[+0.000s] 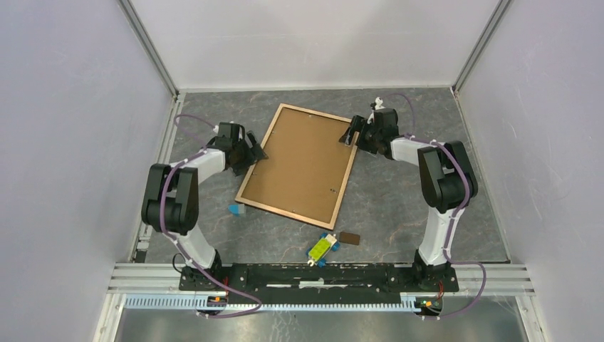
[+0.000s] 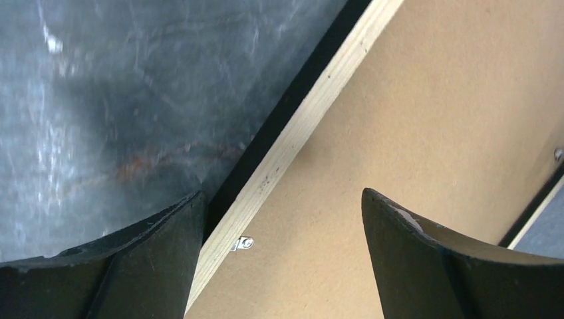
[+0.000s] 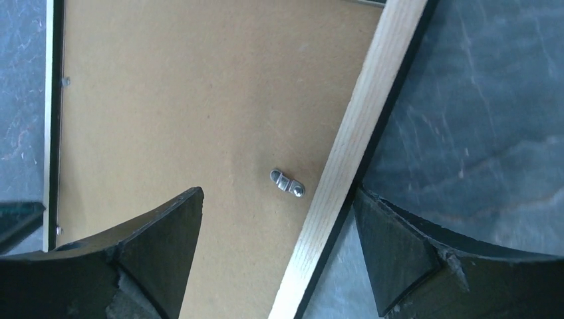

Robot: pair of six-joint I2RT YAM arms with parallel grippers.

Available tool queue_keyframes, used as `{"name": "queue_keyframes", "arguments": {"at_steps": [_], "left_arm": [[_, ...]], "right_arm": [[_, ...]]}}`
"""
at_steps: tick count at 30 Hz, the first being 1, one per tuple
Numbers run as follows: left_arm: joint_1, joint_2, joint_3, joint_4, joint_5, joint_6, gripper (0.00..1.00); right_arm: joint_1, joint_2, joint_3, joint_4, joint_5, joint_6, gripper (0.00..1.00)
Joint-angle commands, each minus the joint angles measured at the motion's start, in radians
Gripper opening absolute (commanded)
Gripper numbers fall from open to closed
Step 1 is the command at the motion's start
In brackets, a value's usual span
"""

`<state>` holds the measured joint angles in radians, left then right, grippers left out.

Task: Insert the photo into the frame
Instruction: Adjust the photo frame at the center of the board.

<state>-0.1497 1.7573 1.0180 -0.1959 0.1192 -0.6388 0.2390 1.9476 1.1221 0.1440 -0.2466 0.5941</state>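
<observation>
The frame [image 1: 285,214] lies flat on the table with its light wood back facing up, and a plain brown backing board [image 1: 303,160] fills it. The photo is hidden or out of view. My left gripper [image 1: 253,155] is open over the frame's left rail [image 2: 319,100]: one finger stands outside the rail, the other over the board [image 2: 432,100]. My right gripper [image 1: 351,134] is open over the right rail [image 3: 372,93] in the same way. A small metal clip [image 2: 243,244] sits by the left rail and another clip [image 3: 287,183] by the right one.
Near the front edge lie a green-yellow object on a blue base [image 1: 322,248], a small brown rectangle [image 1: 349,238] and a small blue piece [image 1: 236,209]. Pale walls close in the table on the left, right and back.
</observation>
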Motion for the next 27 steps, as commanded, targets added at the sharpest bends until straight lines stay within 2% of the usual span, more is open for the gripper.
{"name": "queue_keyframes", "arguments": {"at_steps": [1,5,11,15,20,27], "left_arm": [[-0.018,-0.066,-0.134,0.090,0.050,-0.103,0.91],[-0.019,-0.064,-0.140,0.093,0.047,-0.105,0.88],[-0.019,-0.085,-0.173,0.089,0.006,-0.133,0.84],[-0.019,-0.100,-0.191,0.089,-0.013,-0.149,0.81],[-0.019,-0.081,-0.178,0.081,-0.011,-0.149,0.80],[-0.019,-0.071,-0.171,0.076,-0.009,-0.148,0.78]], "right_arm": [[0.013,0.084,0.132,-0.066,-0.073,-0.055,0.88],[0.014,0.113,0.213,-0.142,-0.073,-0.117,0.88],[0.012,0.087,0.285,-0.304,0.025,-0.210,0.88],[0.012,0.086,0.301,-0.318,0.097,-0.257,0.87],[0.016,0.105,0.326,-0.325,0.150,-0.303,0.78],[0.058,0.136,0.353,-0.329,0.239,-0.337,0.74]]}}
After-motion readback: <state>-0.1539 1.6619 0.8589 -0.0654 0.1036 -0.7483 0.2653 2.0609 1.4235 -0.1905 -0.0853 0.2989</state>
